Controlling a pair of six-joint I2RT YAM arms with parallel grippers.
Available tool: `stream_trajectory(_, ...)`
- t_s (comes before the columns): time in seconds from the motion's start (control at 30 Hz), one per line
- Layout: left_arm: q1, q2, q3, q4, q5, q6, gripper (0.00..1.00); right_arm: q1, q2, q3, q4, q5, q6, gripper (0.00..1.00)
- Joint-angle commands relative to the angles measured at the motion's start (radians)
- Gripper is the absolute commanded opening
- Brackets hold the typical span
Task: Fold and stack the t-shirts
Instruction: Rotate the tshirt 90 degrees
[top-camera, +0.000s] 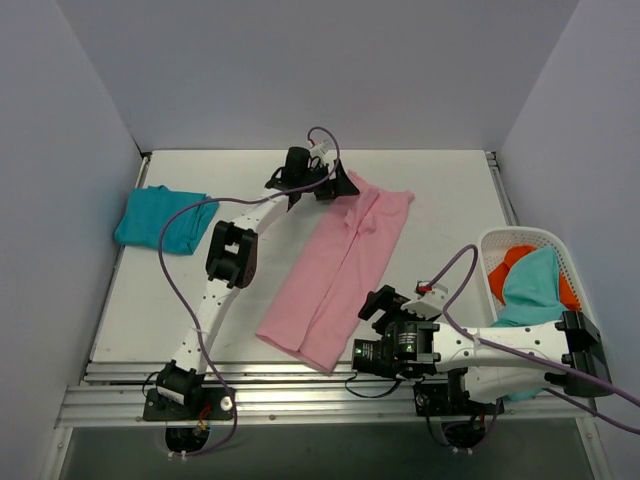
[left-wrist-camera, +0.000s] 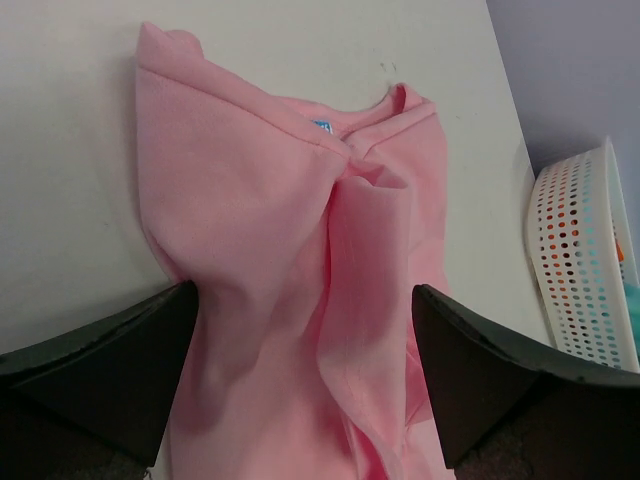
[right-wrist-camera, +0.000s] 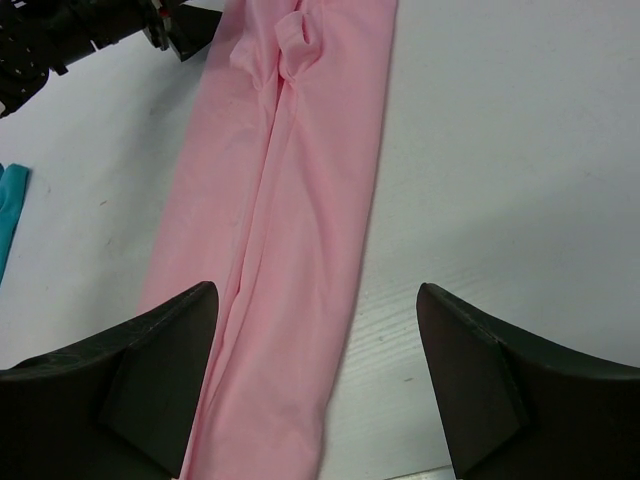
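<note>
Fingers on the left gripper are spread wide and hold nothing, over the neck end of the pink shirt. The right gripper is wide open too, over the shirt's near end. The soft shirt lies in a long strip on the white table, bunched at the collar. A teal shirt sits folded at the far left, well apart.

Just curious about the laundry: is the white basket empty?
No, the white basket holds a teal cloth and an orange cloth.
</note>
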Motion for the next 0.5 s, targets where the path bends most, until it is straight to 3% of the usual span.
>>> stream_trajectory(0.0,-0.011,0.038,0.026,-0.084,-0.011,-0.001,0.98,0.002,-0.036,-0.03,-0.089,0.076,0.075,0.76)
stream_trajectory(0.1,-0.017,0.041,0.027,-0.076,-0.013,-0.007,1.0,0.002,-0.055,-0.042,-0.088,0.075,0.079,0.76)
stream_trajectory(0.2,-0.02,0.046,0.032,-0.066,-0.018,-0.015,0.84,0.002,-0.064,-0.054,-0.086,0.073,0.081,0.76)
stream_trajectory(0.27,-0.019,0.05,0.038,-0.066,-0.03,-0.019,0.64,0.002,-0.065,-0.059,-0.091,0.072,0.091,0.76)
stream_trajectory(0.33,-0.017,0.058,0.047,-0.067,-0.036,-0.033,0.5,0.002,-0.07,-0.067,-0.098,0.069,0.101,0.76)
stream_trajectory(0.4,-0.016,0.063,0.055,-0.078,-0.054,-0.038,0.43,0.001,-0.079,-0.07,-0.103,0.067,0.107,0.75)
stream_trajectory(0.43,-0.017,0.063,0.058,-0.084,-0.062,-0.038,0.3,0.002,-0.082,-0.076,-0.104,0.067,0.11,0.75)
stream_trajectory(0.47,-0.017,0.063,0.058,-0.087,-0.067,-0.038,0.25,0.001,-0.087,-0.077,-0.106,0.067,0.115,0.75)
